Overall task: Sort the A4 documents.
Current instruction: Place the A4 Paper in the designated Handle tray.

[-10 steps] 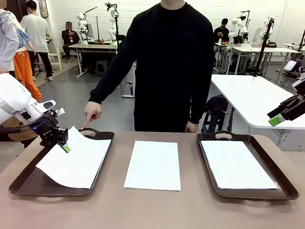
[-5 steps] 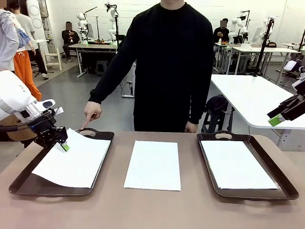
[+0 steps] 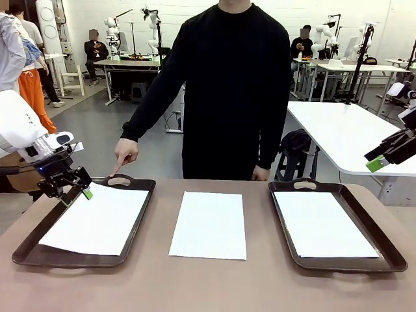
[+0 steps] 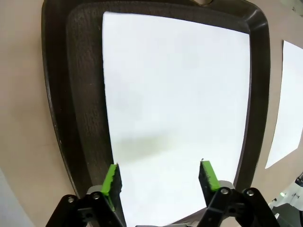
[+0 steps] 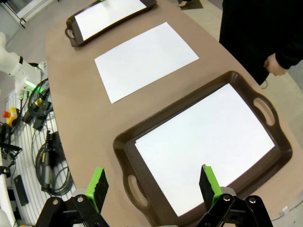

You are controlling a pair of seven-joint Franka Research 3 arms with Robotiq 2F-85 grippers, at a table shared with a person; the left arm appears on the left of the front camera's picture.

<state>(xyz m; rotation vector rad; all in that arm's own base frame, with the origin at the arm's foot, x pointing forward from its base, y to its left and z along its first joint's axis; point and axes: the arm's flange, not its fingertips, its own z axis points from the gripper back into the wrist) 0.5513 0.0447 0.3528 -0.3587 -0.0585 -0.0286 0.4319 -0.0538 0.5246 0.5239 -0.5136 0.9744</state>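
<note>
At frame left, the left claw (image 3: 73, 193) hovers wide over the sheet (image 3: 94, 219) in the left tray (image 3: 138, 217); at right edge, the right claw (image 5: 154, 187) gapes wide too.

We note a grey floor (image 3: 110, 130) under even indoor light and a white back wall (image 3: 195, 26). White tables (image 3: 344, 133) stand at right; another table (image 3: 127, 64) and a white chair (image 3: 73, 77) stand far left.
</note>
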